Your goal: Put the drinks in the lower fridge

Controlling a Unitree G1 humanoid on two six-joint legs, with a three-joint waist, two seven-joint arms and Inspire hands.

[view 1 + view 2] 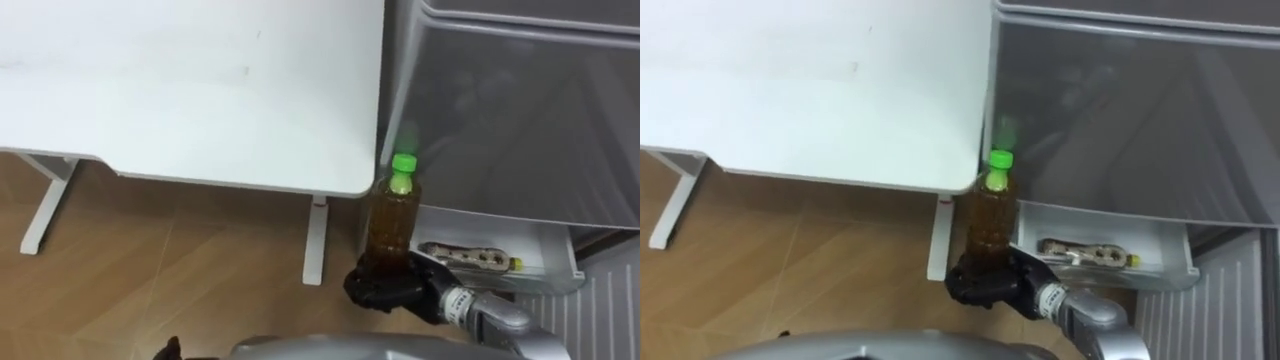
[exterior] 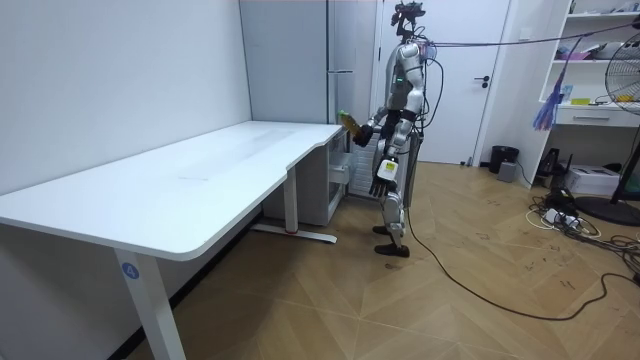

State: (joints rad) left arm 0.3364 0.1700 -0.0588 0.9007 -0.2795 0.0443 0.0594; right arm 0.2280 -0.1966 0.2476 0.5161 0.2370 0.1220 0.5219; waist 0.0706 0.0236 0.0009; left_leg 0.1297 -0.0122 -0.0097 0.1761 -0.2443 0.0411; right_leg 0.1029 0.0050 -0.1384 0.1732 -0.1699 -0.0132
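Note:
A bottle of brown tea (image 1: 393, 222) with a green cap stands upright in my right hand (image 1: 385, 285), whose dark fingers are curled round its base. It hangs just off the white desk's right corner, in front of the grey fridge (image 1: 510, 110). Below the fridge's upper door, a white shelf (image 1: 545, 255) of the open lower part holds a patterned bottle (image 1: 468, 258) lying on its side. In the room view I stand facing the fridge, the tea bottle (image 2: 349, 122) held at about waist height and my left hand (image 2: 381, 186) hanging by my thigh with relaxed fingers.
The white desk (image 1: 200, 90) spans the left, its edge close to the fridge's side, with white legs (image 1: 316, 240) on the wooden floor. A white ribbed panel (image 1: 600, 310) shows at the lower right. Behind me in the room view are open floor, a door and shelves.

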